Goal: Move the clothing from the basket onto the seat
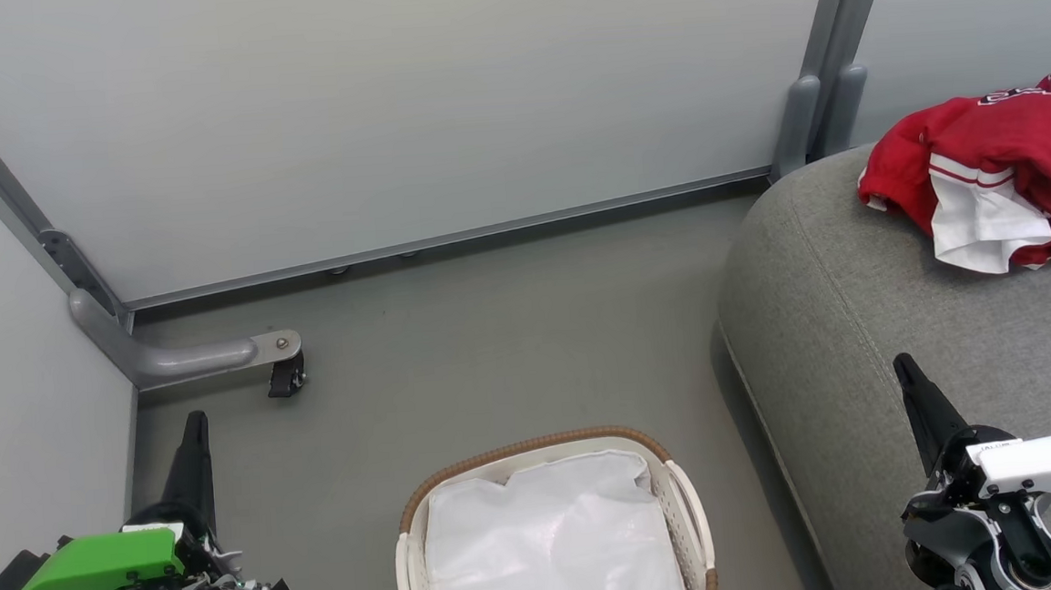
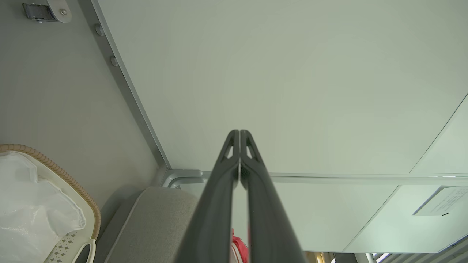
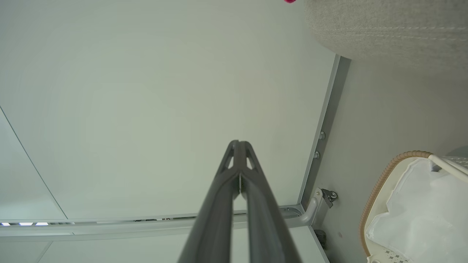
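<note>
**Fingers empty, clothing already on the seat**

Fingers on both arms are pressed together and hold nothing. The left fingers [image 2: 215,204] meet tip to tip in the left wrist view and point at a pale wall panel [image 2: 292,73]. The right fingers [image 3: 219,208] are closed the same way in the right wrist view. From the head, the left pair hangs over the floor [image 1: 491,334] to the left of the basket [image 1: 535,445], and the right pair hangs over the near part of the seat [image 1: 864,311].

Between the two arms, the basket shows just its plain white sheet [image 1: 550,540]; no red fabric is visible in the part in view, though its near end is cut off by the picture edge. The clothing [image 1: 1000,152] lies in a crumpled red heap with white trim on the far right of the seat, well apart from both arms.

Judging by this, the transfer looks complete: the garments rest on the cushion and nothing visible is left to lift out.
</note>
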Tool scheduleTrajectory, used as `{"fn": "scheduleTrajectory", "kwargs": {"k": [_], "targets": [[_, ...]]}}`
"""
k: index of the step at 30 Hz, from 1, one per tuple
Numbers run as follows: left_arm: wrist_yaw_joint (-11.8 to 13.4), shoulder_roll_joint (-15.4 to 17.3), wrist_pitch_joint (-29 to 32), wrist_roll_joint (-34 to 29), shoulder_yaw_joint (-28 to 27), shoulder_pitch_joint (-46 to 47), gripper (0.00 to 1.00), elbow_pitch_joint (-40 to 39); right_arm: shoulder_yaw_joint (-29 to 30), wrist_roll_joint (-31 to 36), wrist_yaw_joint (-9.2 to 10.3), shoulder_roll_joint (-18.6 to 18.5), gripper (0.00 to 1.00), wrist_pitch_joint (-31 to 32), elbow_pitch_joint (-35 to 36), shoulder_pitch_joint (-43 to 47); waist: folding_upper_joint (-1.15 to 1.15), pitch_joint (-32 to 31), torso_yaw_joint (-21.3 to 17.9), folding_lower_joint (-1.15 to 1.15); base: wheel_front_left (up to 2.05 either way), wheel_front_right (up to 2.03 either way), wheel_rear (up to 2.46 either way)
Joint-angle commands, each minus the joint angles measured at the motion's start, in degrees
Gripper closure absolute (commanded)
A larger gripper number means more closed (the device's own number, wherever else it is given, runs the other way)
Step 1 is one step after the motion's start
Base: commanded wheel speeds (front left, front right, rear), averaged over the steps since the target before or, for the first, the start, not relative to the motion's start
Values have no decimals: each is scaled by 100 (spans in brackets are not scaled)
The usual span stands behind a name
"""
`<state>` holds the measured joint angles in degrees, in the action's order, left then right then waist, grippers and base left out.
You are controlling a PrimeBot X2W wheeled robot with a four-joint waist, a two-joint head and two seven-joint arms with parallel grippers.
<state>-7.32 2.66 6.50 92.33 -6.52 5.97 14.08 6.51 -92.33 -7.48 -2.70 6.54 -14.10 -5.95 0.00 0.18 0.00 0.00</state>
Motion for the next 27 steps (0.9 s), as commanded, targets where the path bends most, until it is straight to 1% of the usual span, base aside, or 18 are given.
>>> {"fn": "scheduleTrajectory", "kwargs": {"k": [1, 27], "targets": [[-31, 40, 26, 18, -11, 55, 100, -12, 12, -18, -2, -34, 100, 18, 20, -47, 0, 0, 0, 0, 0, 0, 0], [-31, 40, 25, 18, -10, 55, 100, -11, 11, -18, -2, -33, 100, 18, 19, -48, 0, 0, 0, 0, 0, 0, 0]]}}
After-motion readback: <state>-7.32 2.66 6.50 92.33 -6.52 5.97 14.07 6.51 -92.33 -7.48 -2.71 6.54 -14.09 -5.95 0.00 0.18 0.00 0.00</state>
